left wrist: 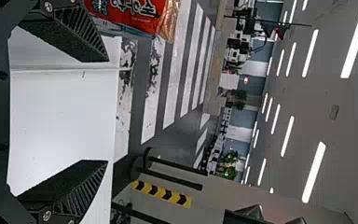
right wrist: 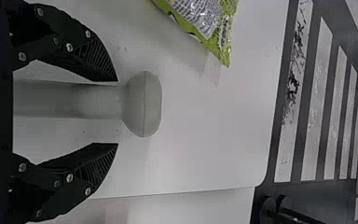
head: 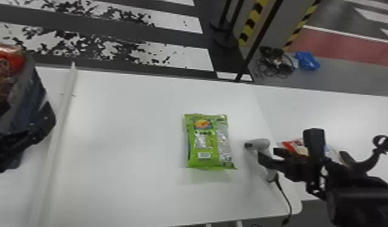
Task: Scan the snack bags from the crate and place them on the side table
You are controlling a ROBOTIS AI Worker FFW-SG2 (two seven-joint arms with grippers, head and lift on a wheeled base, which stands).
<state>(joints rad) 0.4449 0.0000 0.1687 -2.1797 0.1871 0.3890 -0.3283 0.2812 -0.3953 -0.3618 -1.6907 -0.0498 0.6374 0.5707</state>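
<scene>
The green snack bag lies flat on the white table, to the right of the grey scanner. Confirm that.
Not right: the head view shows the green snack bag to the left of the grey scanner. It does lie flat on the white table.

A glossy, crinkled plastic-film snack bag (head: 204, 142) lies on a smooth white counter (head: 127, 135) with a soft sheen. The scanner (head: 260, 144) shows smooth, matt grey plastic, while a red bag (head: 30, 120) in the crate at the head view's left edge looks like creased, shiny plastic.
</scene>
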